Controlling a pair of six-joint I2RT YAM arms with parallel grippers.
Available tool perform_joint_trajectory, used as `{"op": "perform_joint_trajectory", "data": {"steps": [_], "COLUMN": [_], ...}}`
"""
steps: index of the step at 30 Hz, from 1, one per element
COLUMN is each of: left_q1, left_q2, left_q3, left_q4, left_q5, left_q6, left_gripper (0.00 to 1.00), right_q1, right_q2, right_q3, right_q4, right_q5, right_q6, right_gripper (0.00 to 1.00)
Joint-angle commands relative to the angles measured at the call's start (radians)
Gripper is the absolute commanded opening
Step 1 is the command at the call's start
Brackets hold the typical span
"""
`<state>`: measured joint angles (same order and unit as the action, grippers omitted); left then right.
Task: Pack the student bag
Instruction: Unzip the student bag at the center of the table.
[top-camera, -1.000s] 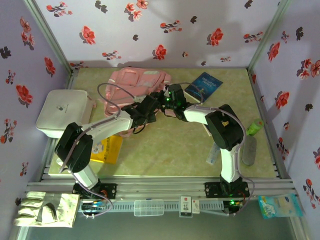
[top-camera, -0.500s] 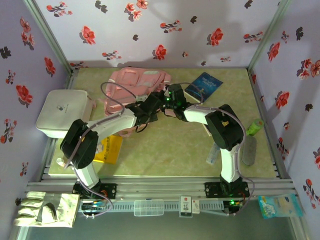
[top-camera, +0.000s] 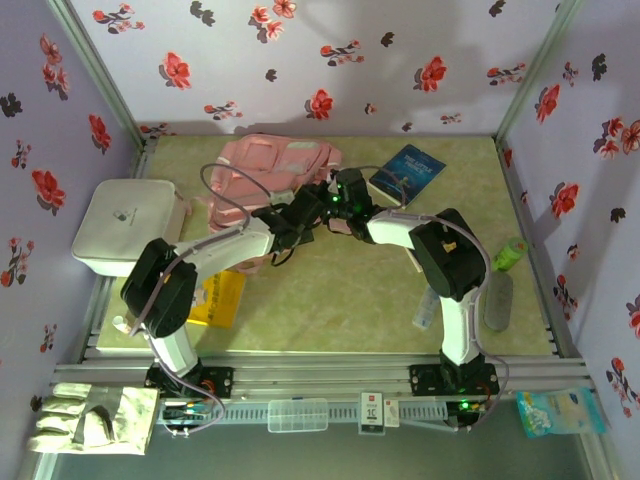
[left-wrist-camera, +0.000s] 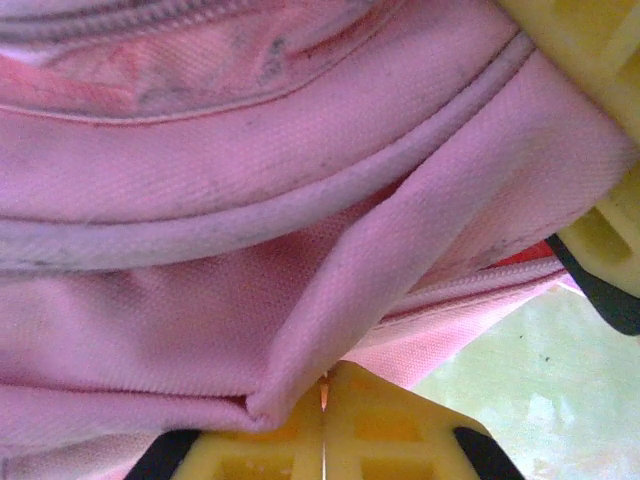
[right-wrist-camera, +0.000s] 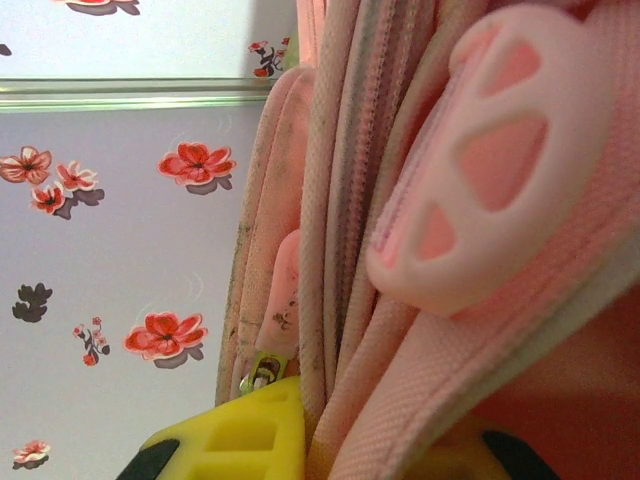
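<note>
At the left edge of the desk (top-camera: 330, 295) sits a white box (top-camera: 125, 225), and right of it, toward the back, the pink student bag (top-camera: 268, 165) lies flat. The left gripper (left-wrist-camera: 322, 402) has its yellow fingers pressed together on a fold of the bag's fabric at its near right side, and the right gripper (right-wrist-camera: 345, 445), just beside it, is clamped over the bag's zipped edge. Farther right lie a blue book (top-camera: 407, 172) and a green bottle (top-camera: 508, 255).
</note>
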<state>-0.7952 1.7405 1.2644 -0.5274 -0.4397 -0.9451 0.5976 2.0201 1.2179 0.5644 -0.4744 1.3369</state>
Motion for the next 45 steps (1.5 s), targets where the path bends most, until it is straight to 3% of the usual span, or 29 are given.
{"op": "perform_joint_trajectory", "data": {"steps": [1, 9, 15, 22, 25, 33, 45], "left_q1": [0.002, 0.013, 0.077, 0.145, 0.148, 0.14, 0.106], "left_q2": [-0.07, -0.168, -0.238, -0.287, -0.282, -0.262, -0.168], "left_q3": [-0.038, -0.101, -0.19, -0.243, -0.234, -0.201, -0.125], "left_q4": [-0.061, -0.16, -0.225, -0.107, -0.036, 0.048, 0.089], "left_q5": [-0.074, -0.067, -0.037, 0.139, 0.238, 0.379, 0.462], "left_q6": [-0.026, -0.008, -0.033, 0.092, 0.172, 0.271, 0.316], "left_gripper": [0.01, 0.0, 0.0, 0.0, 0.0, 0.0, 0.0], "right_q1": [0.002, -0.004, -0.013, -0.021, -0.021, -0.021, 0.001], "right_q2": [-0.004, -0.009, -0.009, -0.009, -0.016, -0.096, -0.173], "right_q3": [0.029, 0.023, -0.009, -0.024, -0.034, -0.125, -0.252], "right_q4": [0.088, 0.019, -0.006, 0.003, 0.011, 0.029, -0.022], "right_q5": [0.011, 0.059, 0.108, 0.108, 0.098, 0.088, 0.095], "right_q6": [-0.003, -0.047, -0.056, -0.051, -0.035, 0.04, 0.097], "right_gripper": [0.15, 0.14, 0.12, 0.13, 0.18, 0.43, 0.39]}}
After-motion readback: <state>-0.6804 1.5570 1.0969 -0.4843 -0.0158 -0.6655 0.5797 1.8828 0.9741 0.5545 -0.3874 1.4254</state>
